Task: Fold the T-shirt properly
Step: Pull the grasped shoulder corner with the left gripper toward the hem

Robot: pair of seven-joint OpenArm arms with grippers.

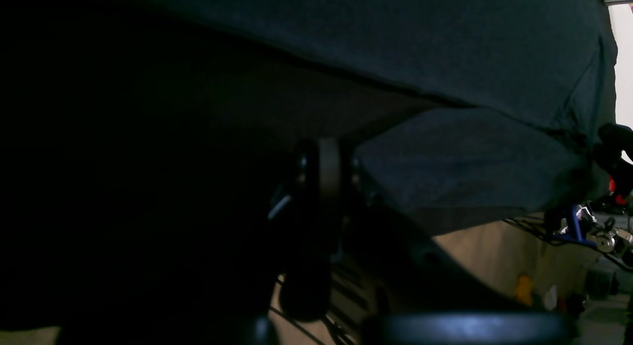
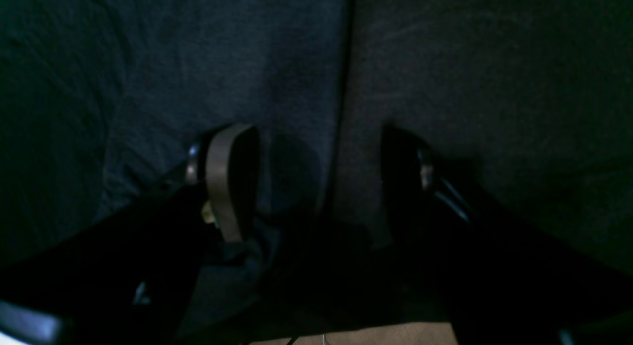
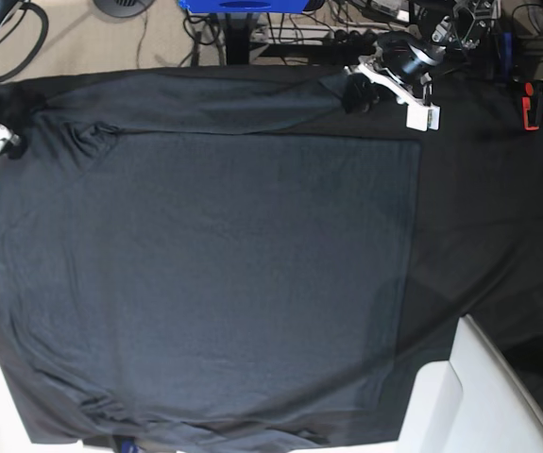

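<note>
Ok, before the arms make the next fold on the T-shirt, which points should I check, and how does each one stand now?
1. Left gripper shut at the sleeve end: ok.
2. Cloth really pinched between its fingers: cannot tell, too dark.
3. Right gripper astride the T-shirt edge, one finger over the shirt, one over the tablecloth: ok.
4. Right gripper closed on the edge: not ok, jaws stand apart.
5. Shirt body lying flat: ok, only small wrinkles.

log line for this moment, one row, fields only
stage: grasping before fold | T-shirt: flat, upper sleeve stretched out alongside body | left gripper: shut on sleeve cuff | right gripper: open, straddling shirt edge on tablecloth
</note>
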